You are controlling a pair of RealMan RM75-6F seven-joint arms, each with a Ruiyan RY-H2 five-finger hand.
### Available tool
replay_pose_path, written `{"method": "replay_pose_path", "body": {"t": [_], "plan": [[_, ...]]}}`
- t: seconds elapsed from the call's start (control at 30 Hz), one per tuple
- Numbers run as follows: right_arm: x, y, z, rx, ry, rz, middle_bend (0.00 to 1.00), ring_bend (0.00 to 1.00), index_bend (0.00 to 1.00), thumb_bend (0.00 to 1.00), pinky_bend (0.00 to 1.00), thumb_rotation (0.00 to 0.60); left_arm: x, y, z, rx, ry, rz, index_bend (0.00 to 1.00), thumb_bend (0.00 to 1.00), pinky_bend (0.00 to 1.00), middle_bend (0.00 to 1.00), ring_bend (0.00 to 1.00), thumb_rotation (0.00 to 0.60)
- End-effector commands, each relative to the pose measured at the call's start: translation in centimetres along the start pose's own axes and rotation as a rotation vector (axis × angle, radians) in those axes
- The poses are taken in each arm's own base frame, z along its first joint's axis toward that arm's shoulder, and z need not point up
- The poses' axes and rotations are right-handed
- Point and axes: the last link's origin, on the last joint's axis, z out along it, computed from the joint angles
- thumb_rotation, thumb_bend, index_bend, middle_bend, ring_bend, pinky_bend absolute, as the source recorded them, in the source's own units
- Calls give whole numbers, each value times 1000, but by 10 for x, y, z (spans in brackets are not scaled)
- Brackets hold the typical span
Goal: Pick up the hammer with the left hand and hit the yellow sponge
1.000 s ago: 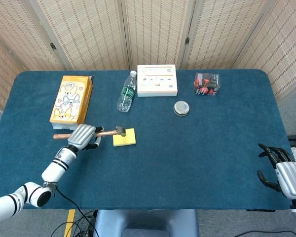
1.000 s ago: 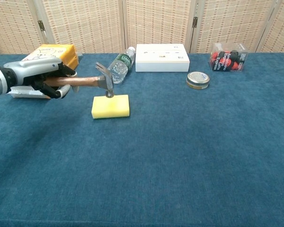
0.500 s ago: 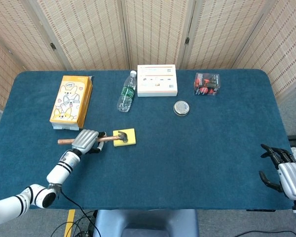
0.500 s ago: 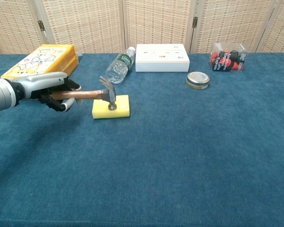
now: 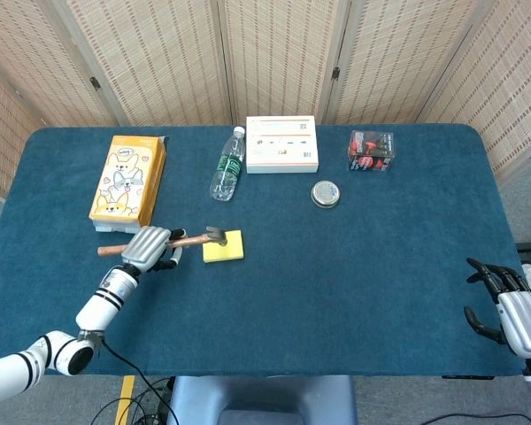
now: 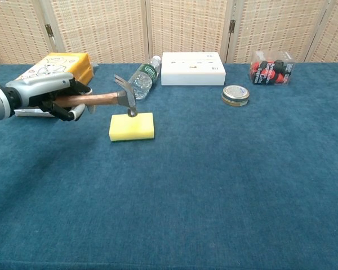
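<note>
My left hand [image 5: 150, 246] [image 6: 50, 97] grips the wooden handle of the hammer [image 5: 188, 239] [image 6: 104, 99]. The metal head of the hammer hangs just above the back left part of the yellow sponge [image 5: 226, 248] [image 6: 132, 126], which lies flat on the blue table [image 5: 354, 266]. My right hand [image 5: 509, 305] hovers at the table's front right corner with fingers apart and nothing in it; the chest view does not show it.
An orange tissue box [image 5: 128, 177] lies behind my left hand. A water bottle [image 5: 227, 164] lies on its side near a white box [image 5: 282, 143]. A round tin [image 5: 325, 193] and a clear box of red items [image 5: 371, 150] sit further right.
Half a second ago the hammer head was pressed down on the sponge. My left hand has since lifted it back above the sponge, as one second ago. The right hand barely moved.
</note>
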Motion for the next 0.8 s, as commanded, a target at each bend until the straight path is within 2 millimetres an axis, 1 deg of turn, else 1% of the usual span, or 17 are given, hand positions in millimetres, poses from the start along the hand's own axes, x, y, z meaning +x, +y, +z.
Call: {"method": "replay_pose_path", "body": {"t": [0.03,0.1,0.17,0.27,0.33,0.5,0.57,0.67,0.73,0.8], "plan": [[0,0,0,-1,-1,-1,345,183,133,304,185,600,-17,0,5,4,-23,28,735,704,671,882,736,563],[0,-1,0,-1,0,-1,345,183,133,304,185,600,-23,0,7,9,-32,37,735,704,671,882,736,563],[1,-1,-1,0,3,0,345,183,133,305,185,600,-25,1,8,10,-26,31,736,704,671,882,737,564],[1,0,-2,-3,5,-1,345,183,133,304,185,600,-18,1,6,4,-5,31,736,704,671,882,738,564],[1,0,-2,-3,7,0,345,183,133,304,185,600,-11,0,2,-4,12,27,736,704,671,882,738,564],[1,-1,-2,4,6,2,345,183,133,304,185,600,7,-1,-15,-26,57,-21,735,704,671,882,738,560],[1,-2,-1,8,5,2,345,183,133,304,184,600,10,-2,-23,-38,64,-29,732,704,671,881,738,549],[0,-3,1,16,3,2,345,183,133,304,185,600,8,-2,-36,-64,48,-25,720,704,671,877,728,512],[-1,-4,2,20,-1,3,345,183,133,305,185,600,4,-1,-44,-80,34,-22,708,703,669,864,703,504],[-2,-5,3,25,-4,3,345,183,133,304,185,600,-2,0,-48,-86,8,-15,678,704,664,824,662,500]]}}
